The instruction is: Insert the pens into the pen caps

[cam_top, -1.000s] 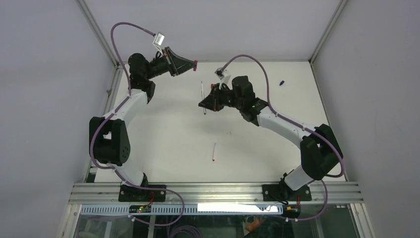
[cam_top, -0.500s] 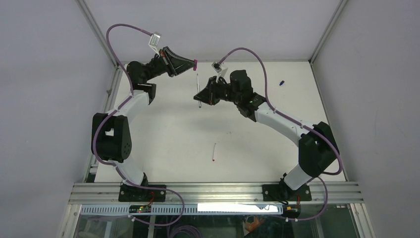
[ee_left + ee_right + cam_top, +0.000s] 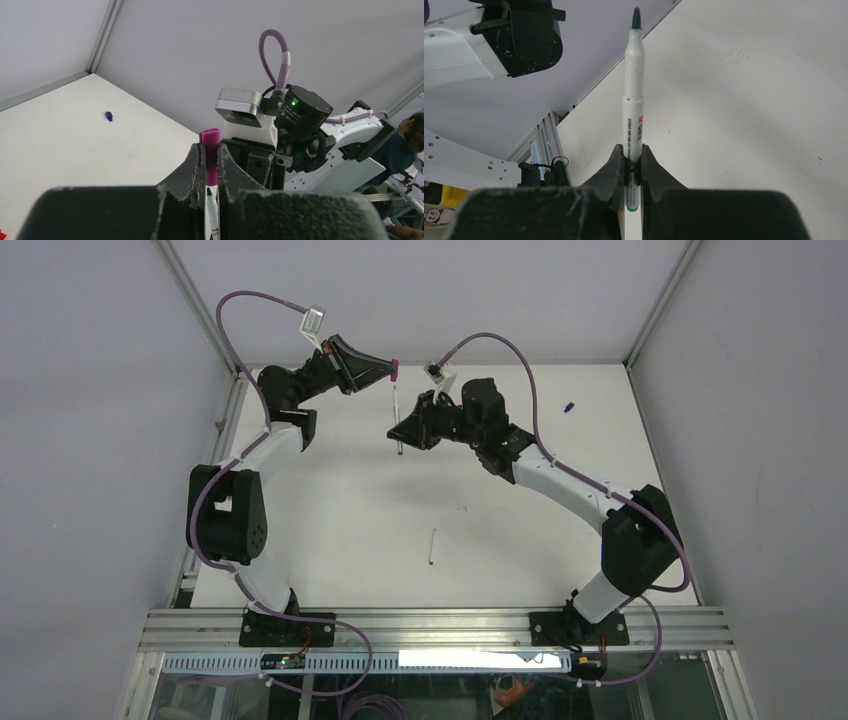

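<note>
At far centre, a seemingly light, stiff pen [image 3: 633,100] is clamped low by the right gripper [image 3: 632,159], the magenta cap [image 3: 209,140] by the left gripper [image 3: 209,156].

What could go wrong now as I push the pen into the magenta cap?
1. The right claw grips the pen near its back end, so the long free shaft may pivot or slide back under pressure.
2. The left claw only pinches the magenta cap by its sides; a push along the fingers could slide it out.
</note>
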Robot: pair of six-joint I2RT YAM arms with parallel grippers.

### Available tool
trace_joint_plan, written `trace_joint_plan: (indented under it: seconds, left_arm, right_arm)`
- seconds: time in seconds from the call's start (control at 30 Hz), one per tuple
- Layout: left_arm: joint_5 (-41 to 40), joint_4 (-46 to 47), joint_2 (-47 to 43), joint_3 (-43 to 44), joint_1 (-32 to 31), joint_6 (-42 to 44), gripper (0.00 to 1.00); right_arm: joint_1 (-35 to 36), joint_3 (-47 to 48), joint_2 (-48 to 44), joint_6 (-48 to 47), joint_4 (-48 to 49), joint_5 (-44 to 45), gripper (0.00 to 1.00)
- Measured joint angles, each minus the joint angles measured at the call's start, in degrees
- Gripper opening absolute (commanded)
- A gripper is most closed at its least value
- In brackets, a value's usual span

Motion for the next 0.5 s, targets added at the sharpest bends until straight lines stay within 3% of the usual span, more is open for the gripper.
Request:
trace_joint_plan:
  seconds: [0.5]
  left_arm:
    - [-0.04, 0.48, 0.44, 0.00, 0.00, -1.03, 0.00]
  right_arm:
    - [0.24, 0.98, 0.20, -1.09, -0.22, 0.31, 0.00]
